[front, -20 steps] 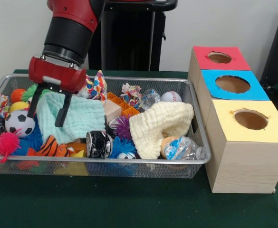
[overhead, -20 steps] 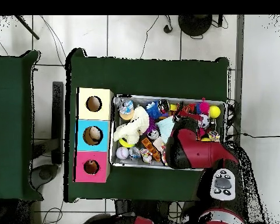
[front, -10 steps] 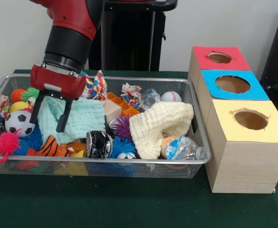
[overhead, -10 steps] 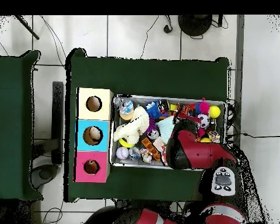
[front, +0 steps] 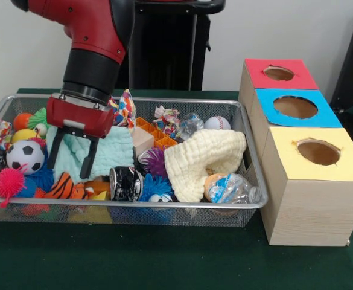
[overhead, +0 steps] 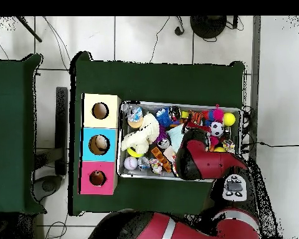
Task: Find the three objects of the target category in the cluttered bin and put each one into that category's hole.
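Bin, left end: a wire mesh bin [front: 134, 205] sits on a green table; at its left lie a pink spiky ball [front: 8, 182], a small soccer ball [front: 24, 156] and a tiger-striped toy [front: 64, 187].
Gripper: the red gripper [front: 72, 158] hangs low in the bin's left half, its two dark fingers spread apart and empty, their tips straddling the mint cloth [front: 104, 152].
Bin, middle: a black can [front: 125, 183] lies on its side at the front wall, with a purple spiky ball [front: 155, 162] just behind it.
Bin, right: a cream cloth [front: 203, 158] is draped over other toys; a crumpled plastic bottle [front: 230, 188] lies at the front, a baseball [front: 216, 123] at the back.
Boxes: right of the bin, a row of wooden boxes with round holes: yellow top [front: 316, 152] nearest, blue top [front: 295, 107] in the middle, red top [front: 279, 74] farthest.
Step in hand: probably reaching for the tiger-striped toy, the first pick of the search; the target category is not stated, so this is a guess.
Next move: lower slightly, close on the tiger-striped toy, lift it clear of the neighbouring toys, then carry it right to the matching hole.
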Controlling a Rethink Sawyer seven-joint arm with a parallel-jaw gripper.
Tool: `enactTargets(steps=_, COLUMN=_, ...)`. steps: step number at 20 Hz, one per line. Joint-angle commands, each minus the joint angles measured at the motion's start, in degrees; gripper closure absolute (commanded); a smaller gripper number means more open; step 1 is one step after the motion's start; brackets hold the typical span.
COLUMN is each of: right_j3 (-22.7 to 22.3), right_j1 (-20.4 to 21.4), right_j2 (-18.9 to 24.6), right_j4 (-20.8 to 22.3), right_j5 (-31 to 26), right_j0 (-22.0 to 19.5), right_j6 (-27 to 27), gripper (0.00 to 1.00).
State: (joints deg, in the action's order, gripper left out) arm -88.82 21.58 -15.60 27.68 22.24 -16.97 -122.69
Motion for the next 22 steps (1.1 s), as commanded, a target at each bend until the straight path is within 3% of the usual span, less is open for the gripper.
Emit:
enactTargets(steps=1, right_j3=5.35, right_j1=-5.55, right_j2=6.87, right_j4=1.23, right_j5=6.69, right_j0=-0.95, right_j6=-4.46, gripper=0.00)
enactTargets(steps=22, right_j3=4.36, right_j1=-5.90, right_j2=4.36, right_j4=1.51, right_j5=8.20, right_j0=-0.62, right_j6=-4.44, gripper=0.00)
